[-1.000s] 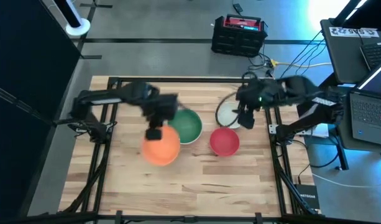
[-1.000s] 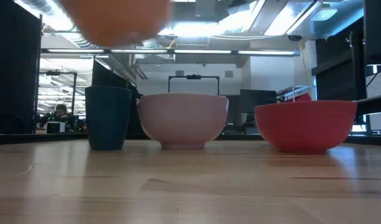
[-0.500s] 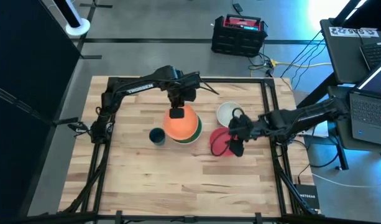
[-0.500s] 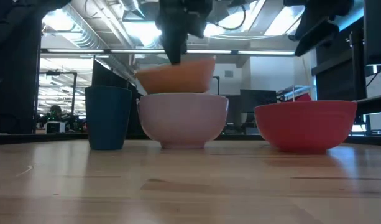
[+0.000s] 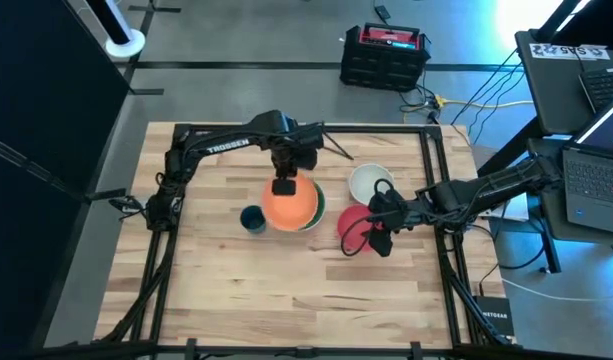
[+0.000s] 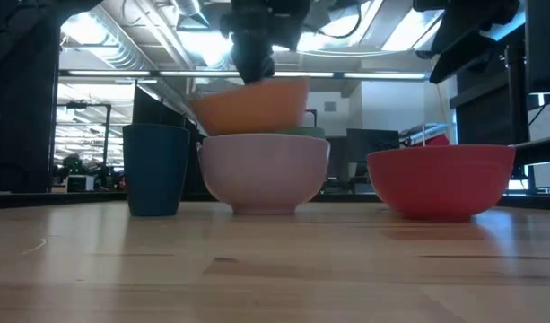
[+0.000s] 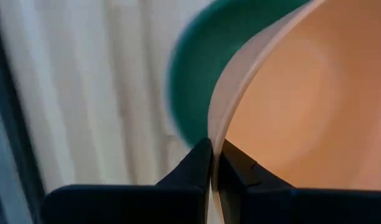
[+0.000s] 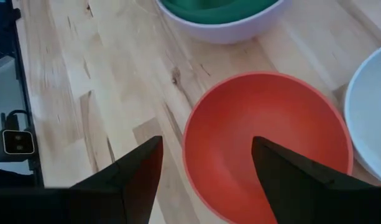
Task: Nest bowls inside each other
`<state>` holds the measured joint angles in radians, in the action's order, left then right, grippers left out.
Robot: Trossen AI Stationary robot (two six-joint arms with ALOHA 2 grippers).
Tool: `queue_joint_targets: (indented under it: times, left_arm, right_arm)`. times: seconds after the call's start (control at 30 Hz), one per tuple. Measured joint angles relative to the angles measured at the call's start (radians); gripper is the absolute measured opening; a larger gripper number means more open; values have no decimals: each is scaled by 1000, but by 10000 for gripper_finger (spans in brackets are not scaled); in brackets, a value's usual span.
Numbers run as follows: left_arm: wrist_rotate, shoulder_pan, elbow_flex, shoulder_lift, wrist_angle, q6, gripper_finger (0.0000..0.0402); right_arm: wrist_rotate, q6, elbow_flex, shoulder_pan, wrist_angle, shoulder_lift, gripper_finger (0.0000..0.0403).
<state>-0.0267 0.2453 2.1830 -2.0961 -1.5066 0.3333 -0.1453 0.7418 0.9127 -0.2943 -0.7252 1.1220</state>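
Observation:
My left gripper [image 5: 284, 186] is shut on an orange bowl [image 5: 291, 205], which hangs over a green bowl [image 7: 193, 81]. The green bowl sits nested in a pale bowl [image 6: 264, 170]. In the low view the orange bowl [image 6: 252, 108] reaches down to the pale bowl's rim, and I cannot tell whether it touches. My right gripper [image 8: 209, 177] stands open above a red bowl [image 8: 265, 137] on the table, one finger over each side of its near rim. A white bowl [image 5: 369, 183] stands behind the red one. My left gripper pinches the orange bowl's rim [image 7: 216, 134] on its far side, with one finger inside the bowl and one outside. The fingers come from above and point down. The bowl hangs below them, slightly tilted, over the green bowl.
A small dark blue cup [image 5: 252, 218] stands upright just left of the nested bowls. A black frame [image 5: 166, 200] runs along the table's sides. The near half of the wooden table [image 5: 306, 300] shows bare boards.
My left gripper has carried the orange bowl toward the far right and down, from high over the table's left middle to just over the green bowl. My right gripper has come down from above the white bowl toward the near edge, and now stands over the red bowl.

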Motion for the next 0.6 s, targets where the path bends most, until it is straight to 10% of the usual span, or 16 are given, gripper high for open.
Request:
queue_joint_targets:
  times: [0.6]
  left_arm:
    - [-1, 86, 6, -14, 99, 23, 0]
  right_arm:
    - [6, -13, 0, 0, 8, 1, 232]
